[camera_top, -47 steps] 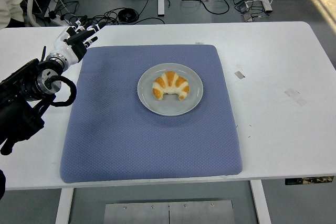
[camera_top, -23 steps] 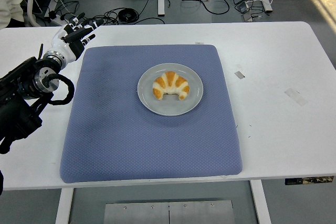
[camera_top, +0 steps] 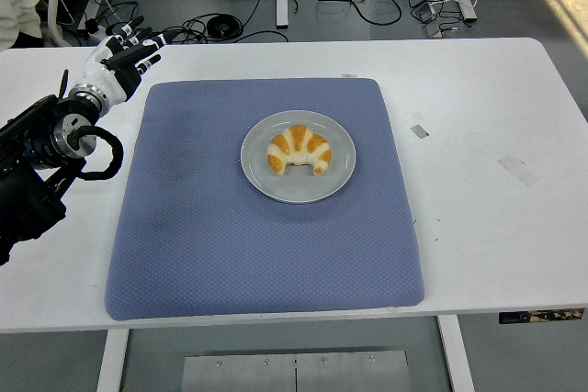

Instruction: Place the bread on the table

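One hand shows in the head view: the left hand [camera_top: 119,54], black-and-white, five-fingered, poised over the counter's [camera_top: 478,135] far left part, just off the far left corner of the blue mat [camera_top: 202,245]. Its fingers are spread and loose, holding nothing. The right arm is out of sight.

The bread [camera_top: 299,151] is a croissant-shaped piece, curved like a horseshoe with its open side facing the near edge, glazed in orange-brown and pale bands. It lies in the middle of a round grey plate [camera_top: 262,181], which sits a little beyond the mat's centre. From the left hand the bread lies well apart, to the right and nearer the robot; its long axis runs roughly left to right across the picture. Being the only hand visible, the left is judged the one to reach.

The mat is a soft, quilted-looking square with rounded corners; the plate looks smooth and hard; the counter is plain white, with bits of tape [camera_top: 419,130] to the right. The bread is not yet grasped.
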